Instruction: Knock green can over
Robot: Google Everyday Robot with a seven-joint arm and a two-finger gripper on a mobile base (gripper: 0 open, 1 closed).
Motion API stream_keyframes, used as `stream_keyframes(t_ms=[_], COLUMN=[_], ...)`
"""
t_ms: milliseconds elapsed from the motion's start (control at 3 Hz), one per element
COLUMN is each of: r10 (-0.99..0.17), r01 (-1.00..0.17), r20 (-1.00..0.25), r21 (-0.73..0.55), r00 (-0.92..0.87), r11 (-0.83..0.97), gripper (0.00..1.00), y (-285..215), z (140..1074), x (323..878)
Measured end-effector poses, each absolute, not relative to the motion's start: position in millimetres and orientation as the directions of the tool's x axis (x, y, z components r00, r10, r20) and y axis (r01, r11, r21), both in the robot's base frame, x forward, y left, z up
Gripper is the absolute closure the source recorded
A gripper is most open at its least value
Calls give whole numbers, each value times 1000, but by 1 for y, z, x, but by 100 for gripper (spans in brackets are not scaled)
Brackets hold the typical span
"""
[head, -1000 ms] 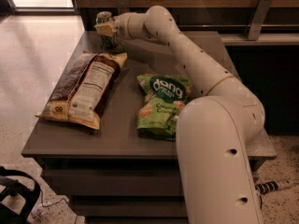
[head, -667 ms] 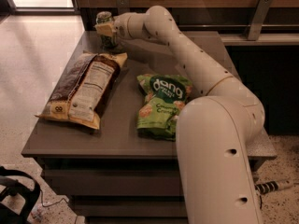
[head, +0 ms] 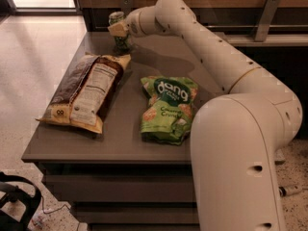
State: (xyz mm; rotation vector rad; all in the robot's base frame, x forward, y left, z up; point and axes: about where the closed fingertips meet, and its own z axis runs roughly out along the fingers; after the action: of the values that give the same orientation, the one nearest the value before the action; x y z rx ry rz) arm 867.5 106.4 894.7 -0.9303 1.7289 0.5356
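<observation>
The green can stands upright at the far left corner of the grey table. It is small, green with white patterning, and has a silver top. My gripper is at the end of the long cream arm that reaches across the table from the right. It sits right at the can, covering its upper middle part, and looks to be touching it. The can's top shows above the gripper and its base shows below.
A large brown snack bag lies flat on the left of the table, its top end just in front of the can. A green "dang" snack bag lies in the middle. A wooden wall and ledge run behind the table.
</observation>
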Motion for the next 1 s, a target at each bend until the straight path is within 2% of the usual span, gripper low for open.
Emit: stream_keyframes(t_ms=[1000], r10=[-529], r01=[-749], r20=[-818], r21=[-201], r00=[-227], r11=[631], gripper=[100], y=[51], z=[910], x=[844])
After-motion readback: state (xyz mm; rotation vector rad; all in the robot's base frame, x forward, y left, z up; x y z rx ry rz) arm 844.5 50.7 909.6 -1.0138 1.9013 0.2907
